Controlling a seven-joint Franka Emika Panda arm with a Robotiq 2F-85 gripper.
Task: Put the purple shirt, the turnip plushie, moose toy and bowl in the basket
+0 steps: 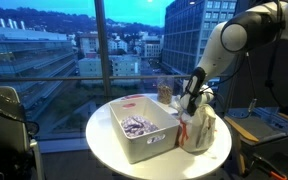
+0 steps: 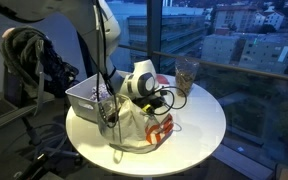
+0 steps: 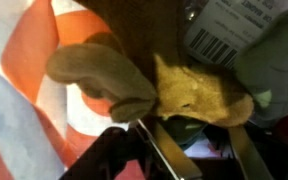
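- Right now your fingers are down at the moose toy, the brown plush that fills the wrist view and lies on the white-and-orange bag. The fingers stand about half open, though only dark, blurred tips show at the bottom edge.
- The main risk, as I judge it, is the crinkly film right under the toy. A closing pinch may catch film along with plush and drag the whole bag up when you lift.
- A pinch on one dangling limb alone may slip — soft fabric, loose weight — and the toy could land on the tabletop short of the basket.
- A barcode tag lies close to the plush, and gripping that instead would give you a weak hold.
- Only the wrist view shows the toy and the tag. In both exterior views the arm and the bag hide them.
- An exterior view shows what the wrist cannot: the basket just beside the bag, with something purple already inside. An exterior view from elsewhere adds a glass vessel, standing apart from the bag.
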